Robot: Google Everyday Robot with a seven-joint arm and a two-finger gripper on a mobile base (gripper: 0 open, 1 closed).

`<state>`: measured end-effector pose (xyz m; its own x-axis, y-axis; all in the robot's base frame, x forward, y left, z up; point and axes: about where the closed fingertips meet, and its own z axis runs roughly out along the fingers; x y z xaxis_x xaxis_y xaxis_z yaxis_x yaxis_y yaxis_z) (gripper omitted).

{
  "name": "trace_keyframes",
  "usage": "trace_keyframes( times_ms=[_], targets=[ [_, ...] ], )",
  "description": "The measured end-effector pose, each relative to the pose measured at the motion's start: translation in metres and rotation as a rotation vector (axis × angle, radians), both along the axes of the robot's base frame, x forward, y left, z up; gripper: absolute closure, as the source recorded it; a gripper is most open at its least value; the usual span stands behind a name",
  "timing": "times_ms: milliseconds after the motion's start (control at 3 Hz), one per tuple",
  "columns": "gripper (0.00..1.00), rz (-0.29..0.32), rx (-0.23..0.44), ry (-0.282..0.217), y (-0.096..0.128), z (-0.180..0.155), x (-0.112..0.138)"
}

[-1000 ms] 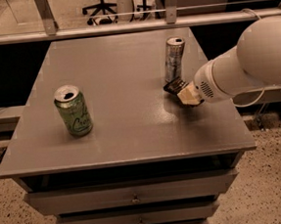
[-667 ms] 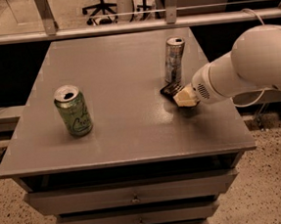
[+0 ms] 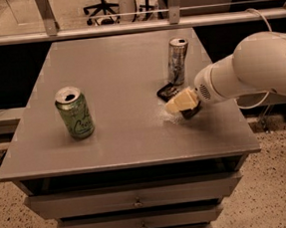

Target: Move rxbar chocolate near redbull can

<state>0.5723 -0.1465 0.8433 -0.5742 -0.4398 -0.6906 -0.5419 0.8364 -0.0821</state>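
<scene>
The redbull can [image 3: 178, 61], tall, slim and silver-grey, stands upright at the back right of the grey table [image 3: 120, 138]. The rxbar chocolate [image 3: 167, 91], a flat dark bar, lies on the table just in front of the can's base, at its left side. My gripper [image 3: 183, 105] is low over the table, above the middle of the bar, whose near end sticks out beneath it. The white arm [image 3: 259, 71] reaches in from the right. The bar's middle is partly hidden by the gripper.
A wider green can [image 3: 74, 113] stands upright on the left half of the table. The table's right edge [image 3: 235, 113] is close to the gripper. Drawers [image 3: 136, 202] are below the front edge. A metal rail [image 3: 125, 28] runs behind the table.
My gripper has shifted a little left and toward the table's front. More of the bar now shows beside the can. Both cans have stayed put.
</scene>
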Motion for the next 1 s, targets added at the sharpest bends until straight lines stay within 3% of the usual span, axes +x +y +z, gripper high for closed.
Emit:
trace_keyframes(
  times_ms=[667, 1000],
  targets=[
    [0.0, -0.03, 0.006, -0.065, -0.012, 0.003, 0.018],
    [0.0, -0.02, 0.061, -0.104, -0.025, 0.017, 0.02]
  ],
)
